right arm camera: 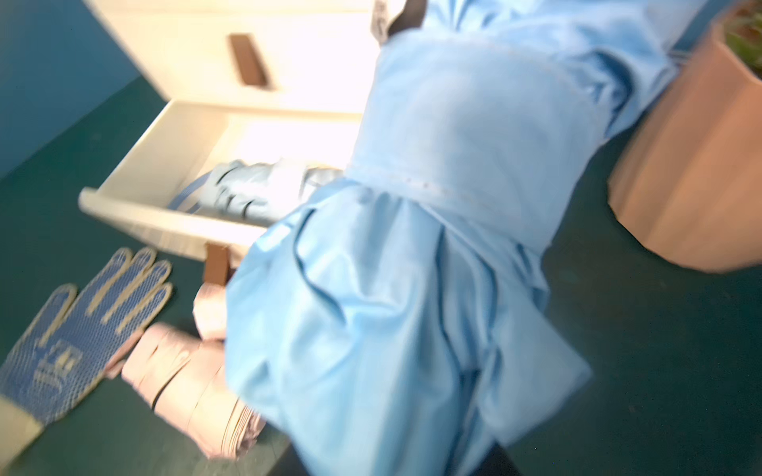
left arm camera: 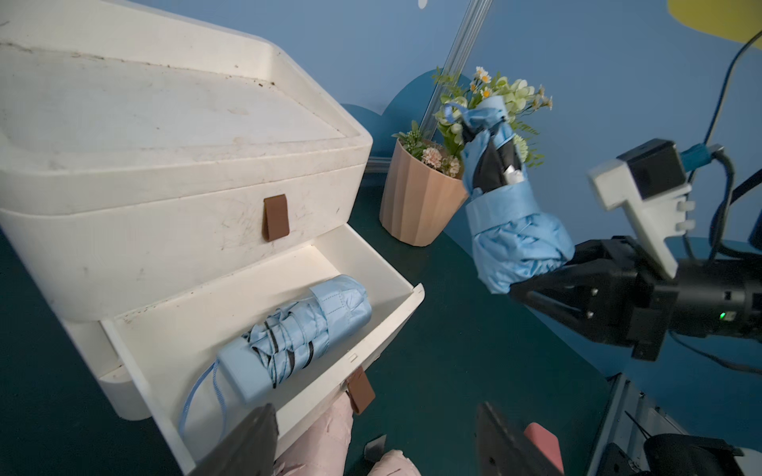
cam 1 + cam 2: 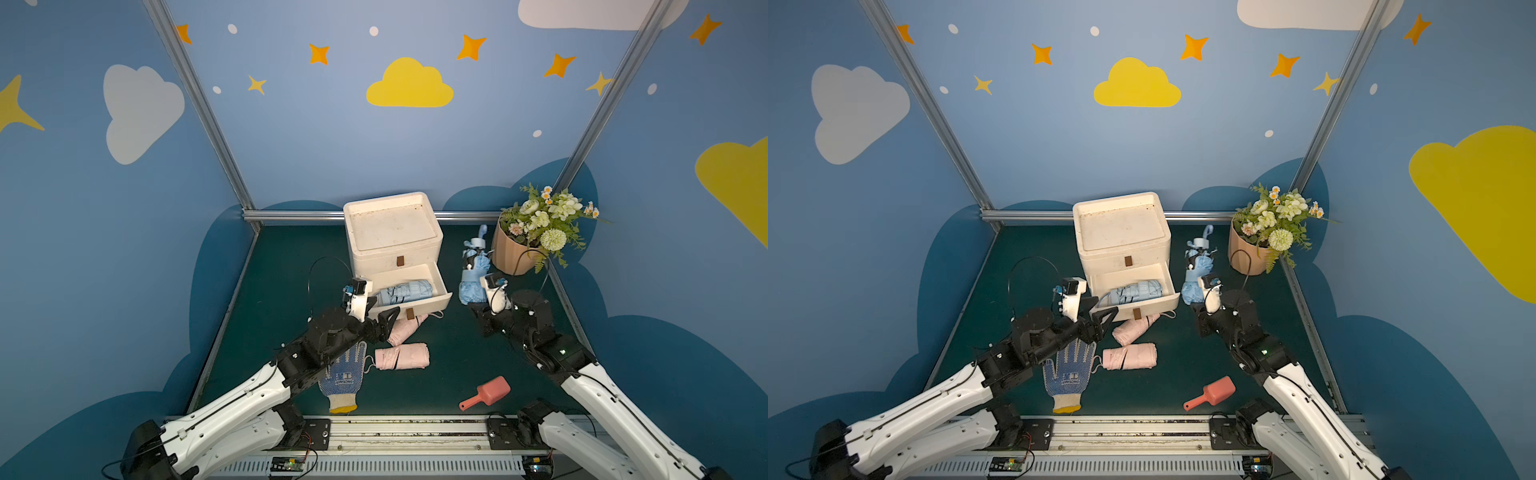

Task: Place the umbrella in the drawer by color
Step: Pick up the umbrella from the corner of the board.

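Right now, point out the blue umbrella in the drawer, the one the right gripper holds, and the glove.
drawer umbrella (image 2: 313,317), left wrist view, on its folded canopy.
gripped umbrella (image 2: 519,243), left wrist view, on its lower canopy.
glove (image 3: 343,374), in a top view, on its palm.

Blue starry walls (image 3: 316,137); green, perhaps felt, floor (image 3: 449,357)

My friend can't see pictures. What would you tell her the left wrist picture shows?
The right claw grips one end of a blue umbrella near a flowerpot. Beside it, the open bottom drawer of a white cabinet holds another folded blue umbrella.
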### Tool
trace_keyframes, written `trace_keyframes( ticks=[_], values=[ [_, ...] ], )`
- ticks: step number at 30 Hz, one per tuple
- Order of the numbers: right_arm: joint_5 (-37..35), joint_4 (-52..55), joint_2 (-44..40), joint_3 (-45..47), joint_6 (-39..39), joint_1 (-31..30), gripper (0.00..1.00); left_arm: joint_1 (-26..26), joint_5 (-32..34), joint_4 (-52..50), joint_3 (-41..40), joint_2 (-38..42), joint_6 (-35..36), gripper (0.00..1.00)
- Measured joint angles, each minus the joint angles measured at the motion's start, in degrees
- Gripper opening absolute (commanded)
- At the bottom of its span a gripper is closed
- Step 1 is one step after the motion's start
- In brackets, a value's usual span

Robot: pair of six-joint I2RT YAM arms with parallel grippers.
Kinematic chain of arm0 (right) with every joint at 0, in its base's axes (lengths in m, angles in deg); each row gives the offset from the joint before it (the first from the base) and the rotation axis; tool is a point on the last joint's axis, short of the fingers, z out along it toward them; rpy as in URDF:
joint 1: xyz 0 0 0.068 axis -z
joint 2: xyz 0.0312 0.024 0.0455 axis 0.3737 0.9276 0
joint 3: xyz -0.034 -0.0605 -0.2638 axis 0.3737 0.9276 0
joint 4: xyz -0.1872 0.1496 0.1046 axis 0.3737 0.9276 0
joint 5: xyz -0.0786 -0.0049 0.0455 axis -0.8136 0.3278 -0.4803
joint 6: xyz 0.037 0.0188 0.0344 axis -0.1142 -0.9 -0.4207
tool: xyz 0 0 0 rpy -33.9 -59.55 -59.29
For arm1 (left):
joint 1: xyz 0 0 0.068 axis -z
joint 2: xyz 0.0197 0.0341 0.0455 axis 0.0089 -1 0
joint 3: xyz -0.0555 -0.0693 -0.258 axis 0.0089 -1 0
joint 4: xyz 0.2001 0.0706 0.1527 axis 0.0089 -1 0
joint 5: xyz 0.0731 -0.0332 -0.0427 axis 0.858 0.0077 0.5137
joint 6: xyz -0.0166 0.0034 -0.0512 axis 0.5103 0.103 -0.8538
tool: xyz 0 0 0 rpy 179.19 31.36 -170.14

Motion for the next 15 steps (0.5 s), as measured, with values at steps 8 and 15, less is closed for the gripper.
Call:
trace_keyframes(
  ticks=[8,15],
  values=[
    [0.11,-6.58,2.73,0.44,14.27,-12.68,0.11,0.0,-5.62,2.62,3.76,-5.66,-2.45,0.8],
    [-2.32,-8.98,5.25,0.44,22.03,-19.23,0.11,0.0,-9.2,4.92,6.1,-8.96,-4.76,0.8]
  ],
)
